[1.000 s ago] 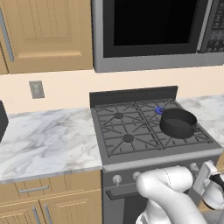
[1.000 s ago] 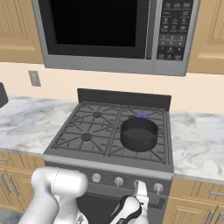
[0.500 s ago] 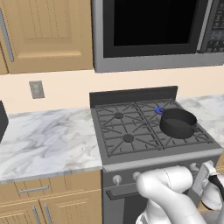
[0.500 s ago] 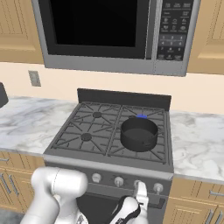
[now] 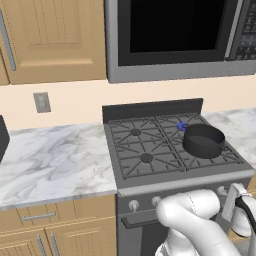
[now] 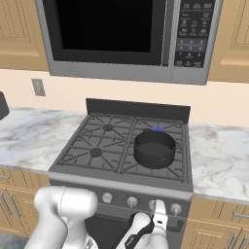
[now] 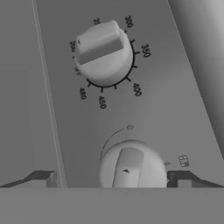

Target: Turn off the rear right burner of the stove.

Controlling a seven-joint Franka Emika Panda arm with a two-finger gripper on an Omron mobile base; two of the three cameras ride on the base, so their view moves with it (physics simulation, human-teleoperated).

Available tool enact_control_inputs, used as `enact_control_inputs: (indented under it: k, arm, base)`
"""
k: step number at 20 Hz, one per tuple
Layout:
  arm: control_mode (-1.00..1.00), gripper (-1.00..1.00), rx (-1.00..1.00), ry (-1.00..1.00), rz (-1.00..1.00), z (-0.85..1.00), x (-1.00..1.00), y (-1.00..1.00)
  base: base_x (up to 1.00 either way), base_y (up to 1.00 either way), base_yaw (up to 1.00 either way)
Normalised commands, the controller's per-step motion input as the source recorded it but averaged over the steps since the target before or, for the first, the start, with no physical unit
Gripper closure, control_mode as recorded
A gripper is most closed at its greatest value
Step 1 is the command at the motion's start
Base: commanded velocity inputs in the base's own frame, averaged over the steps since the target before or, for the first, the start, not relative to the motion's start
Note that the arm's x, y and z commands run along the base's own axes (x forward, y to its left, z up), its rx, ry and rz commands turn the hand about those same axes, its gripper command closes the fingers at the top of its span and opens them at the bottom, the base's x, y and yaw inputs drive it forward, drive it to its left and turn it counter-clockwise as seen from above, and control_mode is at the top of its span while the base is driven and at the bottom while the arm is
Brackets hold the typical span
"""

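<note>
While the stove (image 6: 121,146) fills the middle of the counter run, its rear right burner (image 6: 157,129) shows a small blue flame just behind the black pot (image 6: 154,148), so the job looks unfinished. Down on the stove's front strip, the gripper (image 6: 159,214) has its fingers (image 7: 181,178) spread wide either side of the lower knob (image 7: 131,168), touching nothing, probably to straddle it for another turn. Compared with a second ago the jaws have parted and the flame seems unchanged.
</note>
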Motion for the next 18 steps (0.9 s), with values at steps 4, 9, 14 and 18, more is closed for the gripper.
enact_control_inputs:
  k: [4,9,14,18]
  arm:
    - [-1.0,-1.0,0.03,0.01,-0.01,0.0,0.26,0.0]
    - [-1.0,-1.0,0.02,0.0,-0.01,0.0,0.08,0.0]
    - [-1.0,-1.0,0.01,-0.02,-0.02,0.0,0.1,0.0]
    - [-1.0,-1.0,0.0,0.0,-0.02,0.03,0.29,0.0]
  base:
    - [0.0,0.0,0.0]
    - [0.0,0.0,0.0]
    - [0.0,0.0,0.0]
    - [0.0,0.0,0.0]
